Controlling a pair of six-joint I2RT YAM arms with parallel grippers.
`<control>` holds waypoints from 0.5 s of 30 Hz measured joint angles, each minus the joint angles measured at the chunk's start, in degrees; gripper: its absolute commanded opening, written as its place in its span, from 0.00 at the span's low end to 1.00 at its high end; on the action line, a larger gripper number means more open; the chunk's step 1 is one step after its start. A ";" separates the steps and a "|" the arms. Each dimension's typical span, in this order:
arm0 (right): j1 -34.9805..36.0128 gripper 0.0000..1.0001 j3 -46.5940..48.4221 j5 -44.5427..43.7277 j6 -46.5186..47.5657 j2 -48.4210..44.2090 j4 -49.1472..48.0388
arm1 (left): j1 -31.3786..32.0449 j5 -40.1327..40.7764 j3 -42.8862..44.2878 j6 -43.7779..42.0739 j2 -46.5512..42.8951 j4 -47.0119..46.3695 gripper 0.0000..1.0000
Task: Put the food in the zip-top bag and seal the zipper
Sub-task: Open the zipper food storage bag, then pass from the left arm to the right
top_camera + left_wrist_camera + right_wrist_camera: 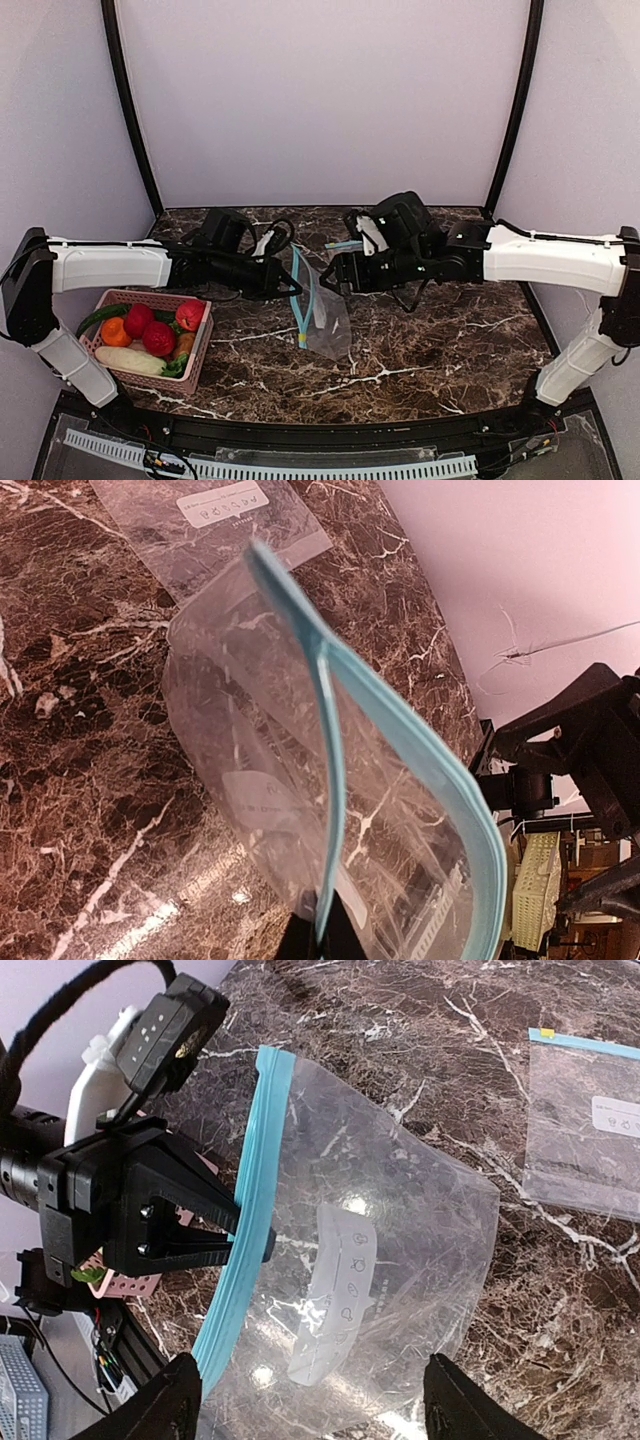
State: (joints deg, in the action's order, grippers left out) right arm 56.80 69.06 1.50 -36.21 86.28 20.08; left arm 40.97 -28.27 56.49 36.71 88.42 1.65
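**Bench layout.** The bench (450, 340) has a dark marbled top. A pink basket (204, 348) stands near its left edge, toward the near-left corner. The food (158, 338) lies in this basket: red round pieces, an orange piece, a long pale piece and green pieces, packed touching one another.

**Zip-top bag.** The zip-top bag (325, 318) is at mid-bench, slightly left of centre, between the two hands and well apart from the basket. It is held up on edge, mouth side uppermost. Its lowest corner is at or close to the bench surface; contact cannot be confirmed. The clear wall bulges and carries a white label.

**Zipper.** The zipper (330, 780) is unsealed. In the left wrist view its two teal strips meet at the far end and spread apart toward the camera.

**Left hand.** The left hand (240, 1238) is closed narrow on one strip of the zipper, pinching it between both fingertips.

**Right hand.** The right hand (310, 1370) is just beside the bag on its right side. Its fingers (170, 1405) are spread wide and grip nothing; the bag wall is seen between them.

**Second bag.** A second bag (590, 1130) of the same type lies flat toward the far edge of the bench, label up.
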 measured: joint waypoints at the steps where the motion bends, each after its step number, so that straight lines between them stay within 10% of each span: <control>1: 0.48 0.69 0.85 -0.52 -0.13 0.90 0.61 | 0.00 0.00 -0.02 0.00 0.00 0.00 0.01; 15: 5.90 0.51 13.99 -7.85 -0.48 11.82 7.63 | 0.00 0.00 -0.31 0.04 0.00 -0.31 0.01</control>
State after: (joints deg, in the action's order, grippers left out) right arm 62.70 83.05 -6.35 -36.69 98.10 27.70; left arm 40.97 -28.27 56.18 36.75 88.42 1.34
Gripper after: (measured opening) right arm 0.540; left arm 0.008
